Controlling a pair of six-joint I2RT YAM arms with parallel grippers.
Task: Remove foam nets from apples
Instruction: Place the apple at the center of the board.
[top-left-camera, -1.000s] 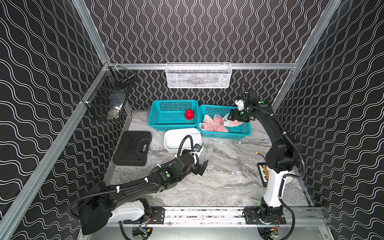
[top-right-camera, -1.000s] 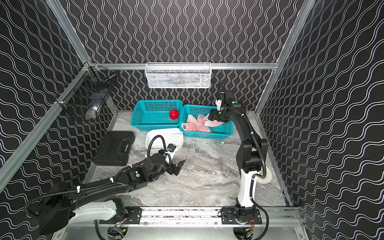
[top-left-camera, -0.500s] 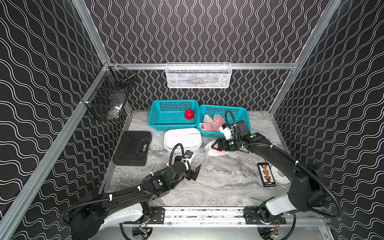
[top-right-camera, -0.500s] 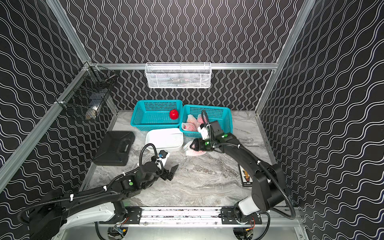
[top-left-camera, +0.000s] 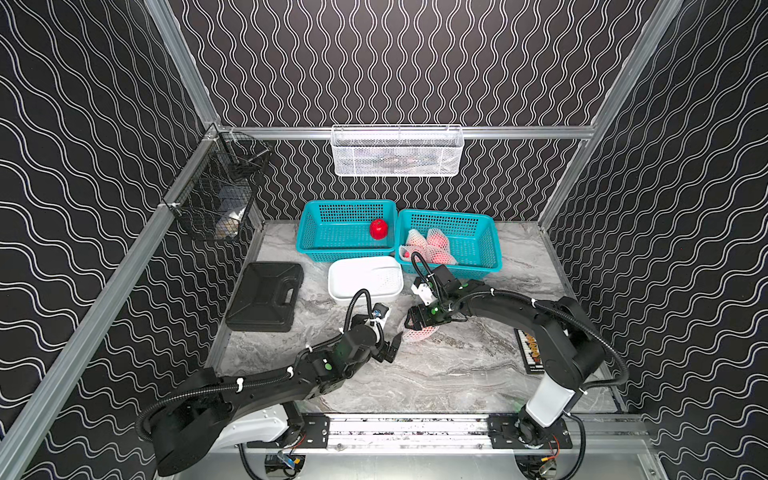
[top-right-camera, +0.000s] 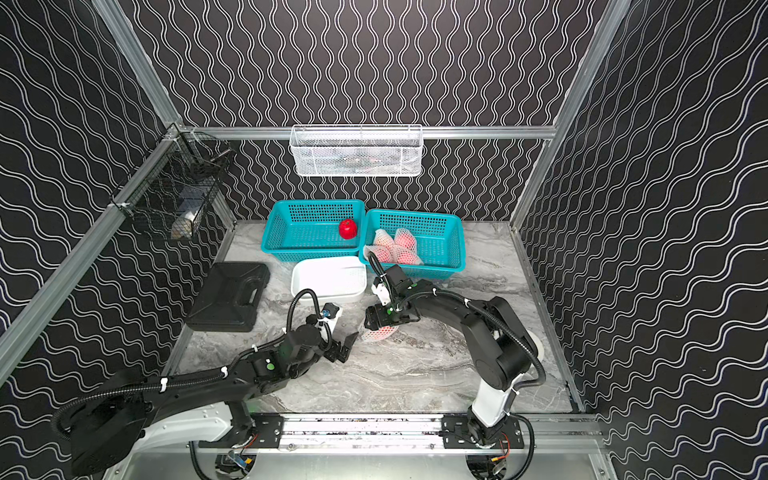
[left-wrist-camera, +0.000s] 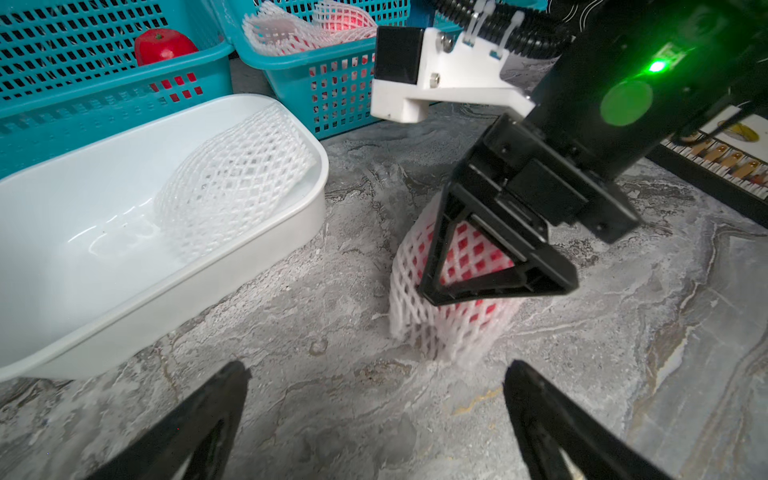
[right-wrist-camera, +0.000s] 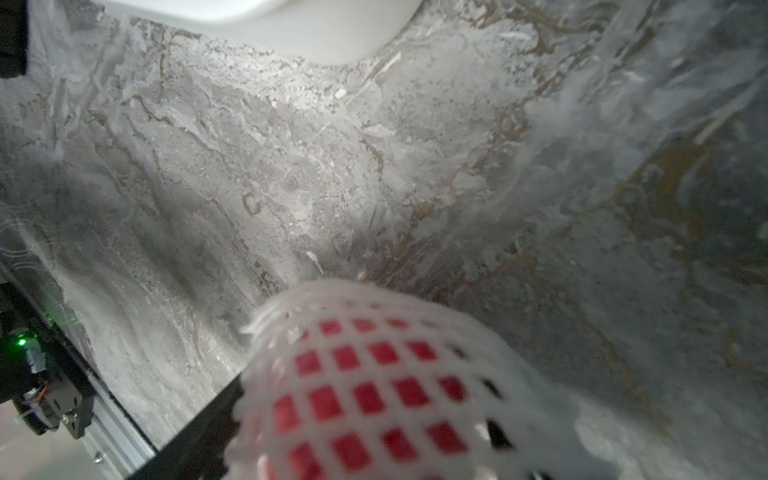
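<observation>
Far left, a black case (top-left-camera: 266, 297) lay on the marble table (top-left-camera: 457, 374). Next over, the left teal basket (top-left-camera: 332, 216) had one bare red apple (top-left-camera: 378, 229) in its corner. The white tub (left-wrist-camera: 266, 232) in front of it held an empty foam net (left-wrist-camera: 232, 183). The left gripper (top-left-camera: 391, 348) hung low over the table with its claw spread wide. Just beside it a netted apple (left-wrist-camera: 449, 328) sat on the table with the right gripper (top-left-camera: 417, 323) straddling it from above. I couldn't tell if those jaws were squeezing or loose. Behind that was the right teal basket (top-left-camera: 473, 232) — a few netted apples (top-left-camera: 432, 247) piled in its left end.
</observation>
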